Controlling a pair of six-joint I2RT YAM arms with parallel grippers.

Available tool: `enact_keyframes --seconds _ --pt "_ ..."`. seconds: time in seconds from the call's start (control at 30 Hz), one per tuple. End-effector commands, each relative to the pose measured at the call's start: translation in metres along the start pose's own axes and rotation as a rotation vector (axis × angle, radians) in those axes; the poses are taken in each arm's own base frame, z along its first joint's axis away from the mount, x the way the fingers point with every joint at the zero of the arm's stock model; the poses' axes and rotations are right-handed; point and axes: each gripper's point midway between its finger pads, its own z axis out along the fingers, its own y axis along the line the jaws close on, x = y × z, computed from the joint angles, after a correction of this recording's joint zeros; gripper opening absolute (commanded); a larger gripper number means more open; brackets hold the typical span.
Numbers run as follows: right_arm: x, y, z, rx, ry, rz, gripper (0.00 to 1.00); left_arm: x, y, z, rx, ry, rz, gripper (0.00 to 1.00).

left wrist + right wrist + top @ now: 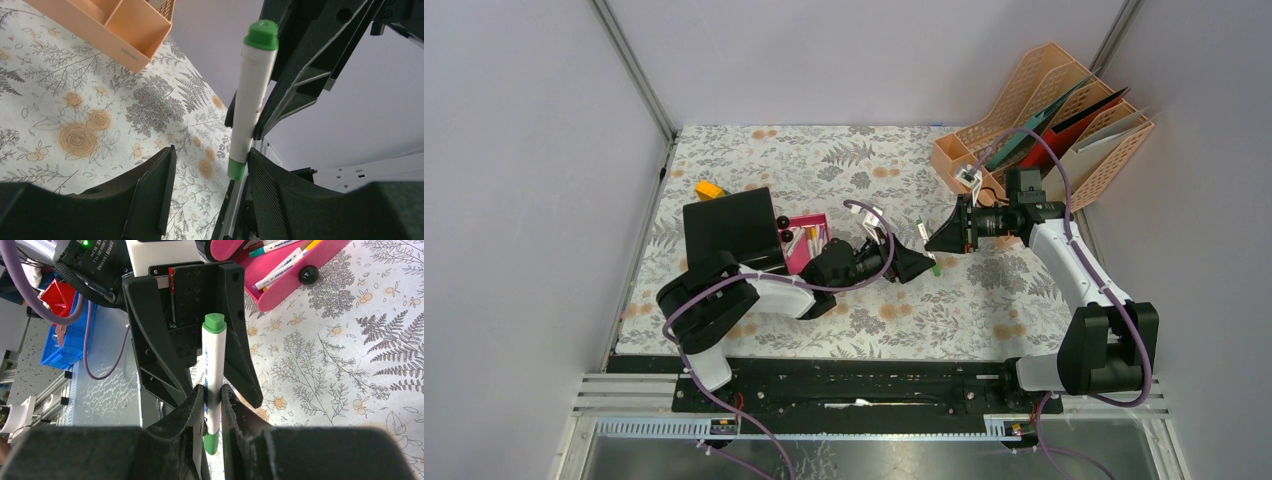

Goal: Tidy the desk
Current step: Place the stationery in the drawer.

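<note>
The desk (984,290) is the fern-and-flower cloth top, flat under both arms. The item in play is the marker (214,375): white barrel, green cap at 1 end, green plug at the other. It is in the air above mid-desk, between the 2 grippers.

Handling, as a judgement: light, stiff, smooth plastic barrel, so it can pivot or slip in a pinch. It is not fragile. Best taken on the bare white barrel, clear of the cap, square across the axis.

The right gripper (213,402) is clamped narrow on the lower barrel, pads on both sides. The left gripper (211,170) stands part-open and holds nothing. Its jaws straddle the marker's lower end: 1 finger is at or just beside the barrel, the other clearly apart. Whether that near finger touches it, cannot tell.

This looks like a handover. The risk is the marker dropping if the right releases before the left has it.

The pink tray (277,290) with pens sits near the left arm, next to the black pad (729,228). The orange organiser (954,160) is at the far right.
</note>
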Motion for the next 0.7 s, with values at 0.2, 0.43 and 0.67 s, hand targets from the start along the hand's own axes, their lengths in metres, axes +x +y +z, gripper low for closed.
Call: enact_keyframes --seconds 0.2,0.43,0.67 --pt "-0.0044 0.0093 -0.0017 -0.034 -0.023 -0.016 0.00 -0.0207 -0.0261 0.0151 0.088 -0.065 -0.005 0.45" --pt "-0.0037 0.0094 -0.0017 -0.035 -0.023 -0.016 0.00 -0.0214 -0.0291 0.0163 0.103 -0.063 -0.008 0.28" --pt "-0.0032 0.0094 -0.0019 -0.032 -0.023 -0.020 0.00 -0.0198 -0.0280 0.0142 0.097 -0.059 -0.011 0.00"
